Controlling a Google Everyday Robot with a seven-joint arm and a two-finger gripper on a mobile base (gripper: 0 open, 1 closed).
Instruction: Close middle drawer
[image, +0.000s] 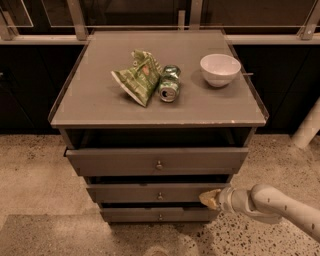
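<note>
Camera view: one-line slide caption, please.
Gripper at the right end of the partly open middle drawer front; green bag, can and white bowl on top.

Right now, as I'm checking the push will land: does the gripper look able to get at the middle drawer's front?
Probably yes. The gripper sits at the right end of the middle drawer, reaching in low from the right; nothing stands between them, and the top drawer only juts out above.

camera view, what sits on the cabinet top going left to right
green snack bag → green can → white bowl. The gripper is lower down, at the right end of the middle drawer front.
</note>
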